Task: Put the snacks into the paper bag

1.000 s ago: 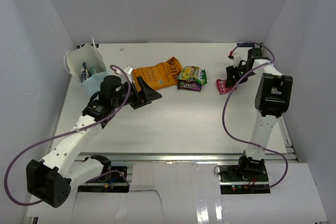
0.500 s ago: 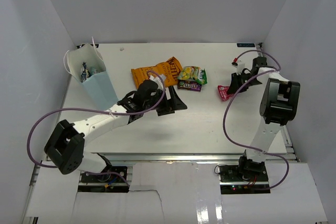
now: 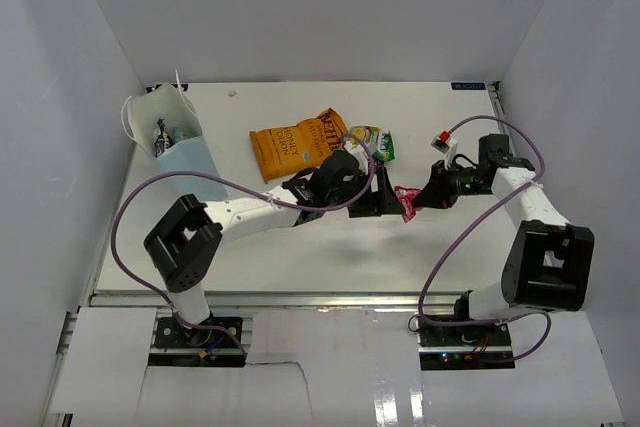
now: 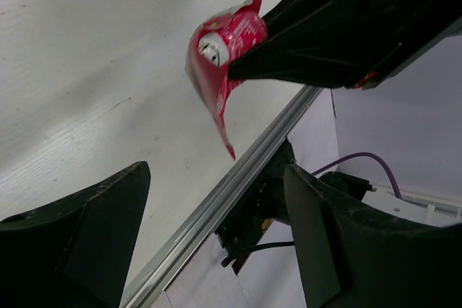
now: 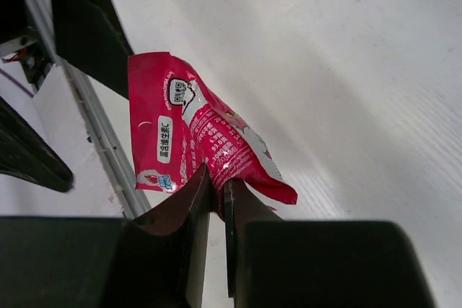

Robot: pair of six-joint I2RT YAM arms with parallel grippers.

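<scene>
Pink crinkly packet (image 5: 189, 140) sits clenched at the middle of its lower edge between the narrow, closed black tips of the right gripper (image 5: 216, 191), with printed white labels facing the wrist camera and the rest of the foil fanning up and to both sides. From the left wrist the same packet (image 4: 222, 52) hangs from the dark wedge of the right gripper (image 4: 242, 68), its pointed lower corner dangling free above the white table (image 4: 86, 70). Facing it is the left gripper (image 4: 216, 174), jaws spread wide and grasping nothing, one finger on each side of the packet's line but apart from it. Seen from above, the two grippers meet near the middle of the table, a little right of centre: the left gripper (image 3: 383, 197) is just to the left of the packet (image 3: 407, 203) and the right gripper (image 3: 421, 197) just to its right. Farther back, behind the left arm, a large orange crinkly bag (image 3: 295, 145) lies flat, with a yellow-green packet (image 3: 366, 137) beside it on the right. Well apart, at the far left of the table, the light-blue paper bag (image 3: 190, 164) stands upright, a blue-and-white packet (image 3: 163, 133) showing in its open mouth.
</scene>
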